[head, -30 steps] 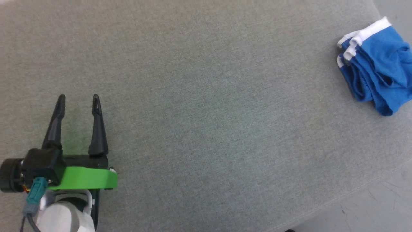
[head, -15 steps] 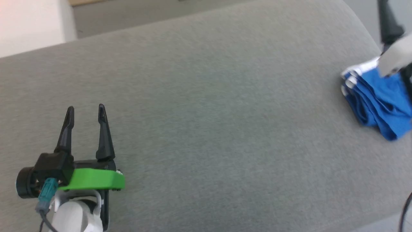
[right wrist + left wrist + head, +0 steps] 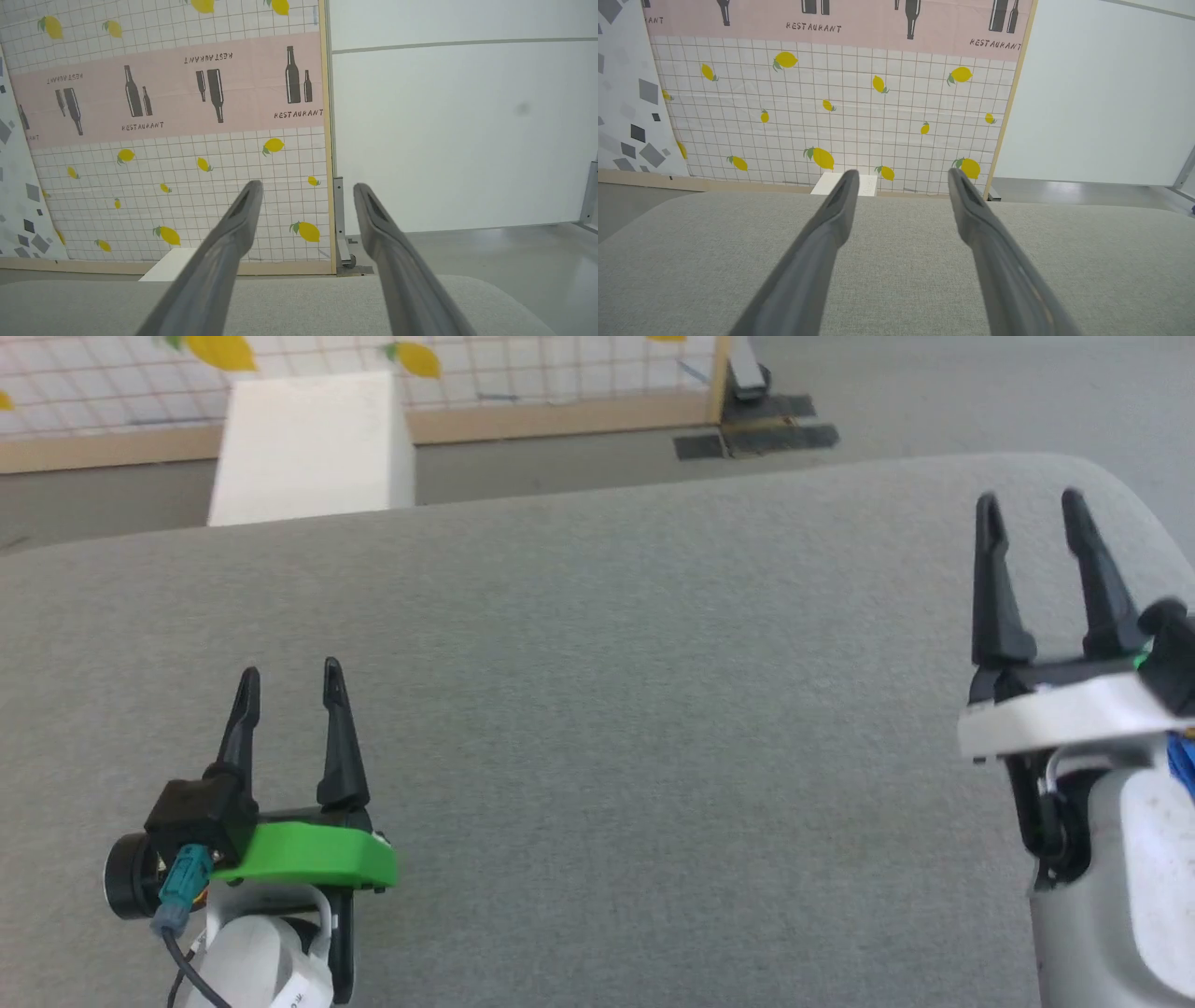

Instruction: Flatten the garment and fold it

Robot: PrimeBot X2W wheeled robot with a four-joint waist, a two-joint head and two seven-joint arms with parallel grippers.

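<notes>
Hovering over the grey upholstered surface point(image 3: 607, 728), we have both tools released. The left gripper point(image 3: 289, 672) and the right gripper point(image 3: 1029, 502) each show two dark fingers spread with nothing between them. The garment point(image 3: 1184, 761), blue shorts, is barely in sight. A sliver of blue shows behind the right gripper's fingertips, back by its white wrist plate point(image 3: 1055, 714) on the outer side, well apart from the left gripper. Whether it lies flat, folded or bunched at the right we cannot tell, but we judge the work all but done.

The risk lies in that placement. Our right fingers point past the cloth toward bare surface near its rounded corner, so a forward reach would miss it. The pale forearm point(image 3: 1111, 896) could nudge the shorts off the edge. Grabbing half-blind, we might also pinch several layers at once.
</notes>
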